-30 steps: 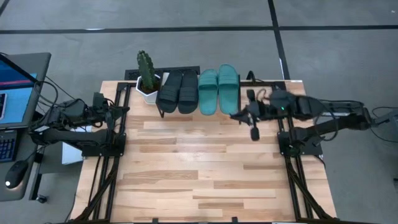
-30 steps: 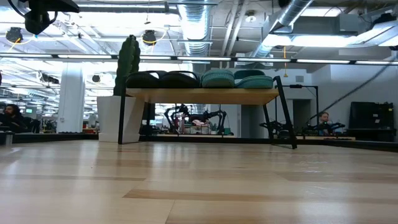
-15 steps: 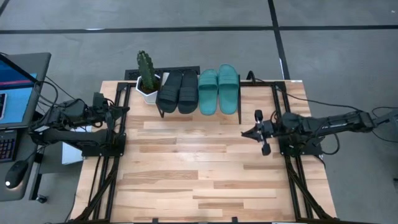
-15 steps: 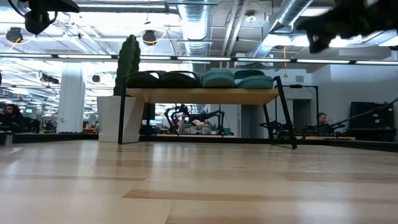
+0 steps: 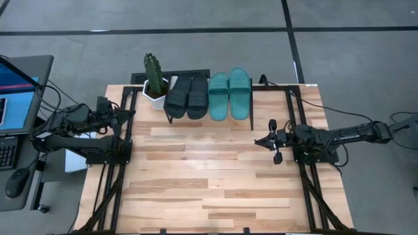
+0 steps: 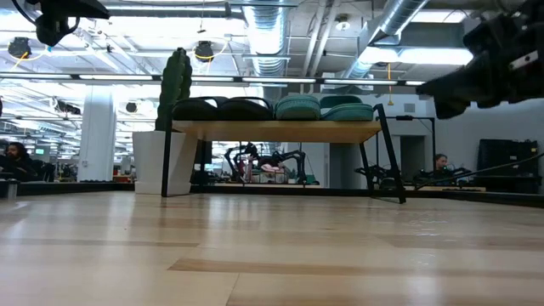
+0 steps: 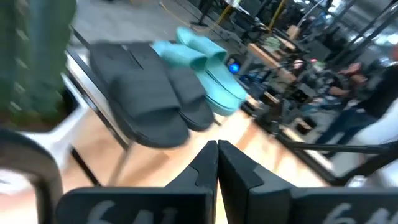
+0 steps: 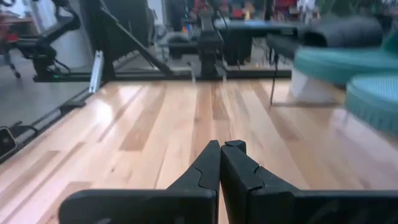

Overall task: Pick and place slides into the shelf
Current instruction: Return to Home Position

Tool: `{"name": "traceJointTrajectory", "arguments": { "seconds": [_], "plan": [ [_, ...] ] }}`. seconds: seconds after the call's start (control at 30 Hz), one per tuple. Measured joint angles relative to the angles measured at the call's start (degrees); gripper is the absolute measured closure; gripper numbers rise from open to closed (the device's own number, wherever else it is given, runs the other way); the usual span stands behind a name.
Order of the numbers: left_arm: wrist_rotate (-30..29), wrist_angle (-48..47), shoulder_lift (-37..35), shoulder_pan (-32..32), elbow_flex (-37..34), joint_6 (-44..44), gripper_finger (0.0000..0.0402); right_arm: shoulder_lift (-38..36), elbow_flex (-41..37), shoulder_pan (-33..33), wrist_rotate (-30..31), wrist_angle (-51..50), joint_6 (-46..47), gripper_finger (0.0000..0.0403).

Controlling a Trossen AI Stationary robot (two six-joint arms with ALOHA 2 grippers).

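Four slides (image 5: 208, 96) abreast on shelf (image 6: 272, 130), long axes near-to-far; toe direction unclear. Left gripper (image 5: 132, 113), right gripper (image 5: 258, 141): both clenched, empty.

Green columnar cactus (image 5: 152, 68), upright in a white angular pot (image 5: 157, 98), stands at the far-left part of the light wood-plank tabletop (image 5: 209, 183). A grey concrete floor (image 5: 353, 59) lies all round, with a black tape line (image 5: 196, 30) across it beyond the table. Left of the table there is a lit screen showing blue and red (image 5: 13, 88), a black keyboard (image 5: 6, 155) cut off by the edge, and a black mouse (image 5: 16, 183) just beside it. Low view: silver ceiling ducts (image 6: 272, 34), a white column (image 6: 98, 127), a seated person (image 6: 12, 161) at the far left, and another person (image 6: 440, 166) at the far right among desks.
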Motion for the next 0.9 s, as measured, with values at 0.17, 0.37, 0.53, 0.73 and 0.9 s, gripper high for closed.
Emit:
{"name": "traceJointTrajectory", "arguments": {
  "seconds": [0.17,0.37,0.53,0.73,0.9],
  "plan": [
    [-4.73,0.01,0.02,0.02,0.01,4.75,0.0401,0.12,0.0,-0.52,1.35,-3.36,4.29,0.0403],
    [-6.82,0.03,0.0,0.02,0.01,5.32,0.0401,0.16,-0.02,-0.66,1.5,-9.0,4.01,0.0403],
    [-11.55,1.27,0.0,0.0,-0.01,18.67,0.0401,0.15,-0.02,-0.63,1.5,-13.0,3.96,0.0403],
    [-9.24,12.14,-4.55,-0.04,-11.53,24.64,0.0402,0.15,-0.04,-0.63,1.48,-15.16,3.87,0.0403],
    [7.76,34.89,-11.88,-0.07,-24.46,28.31,0.0402,0.15,-0.04,-0.63,1.47,-15.48,3.87,0.0403]
  ]
}}
